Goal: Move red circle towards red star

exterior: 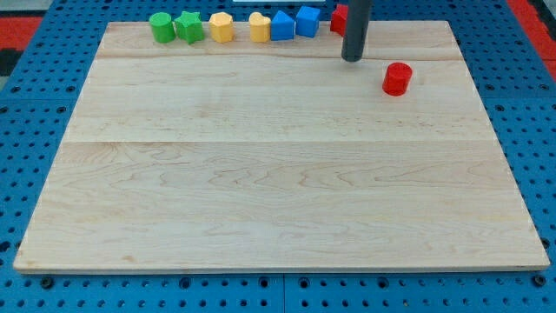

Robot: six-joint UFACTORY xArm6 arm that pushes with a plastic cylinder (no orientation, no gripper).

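pincer tip (pixel 352 58) between red circle (pixel 397 78), red star (pixel 339 17).

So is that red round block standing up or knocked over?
Upright: the red circle shows its flat round top facing up, sitting apart from my tip.

My tip (pixel 352 58), upright rod

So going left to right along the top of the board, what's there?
Green circle → green star → yellow block → yellow block → blue block → blue block → my tip → red circle. The red block behind the rod is left out.
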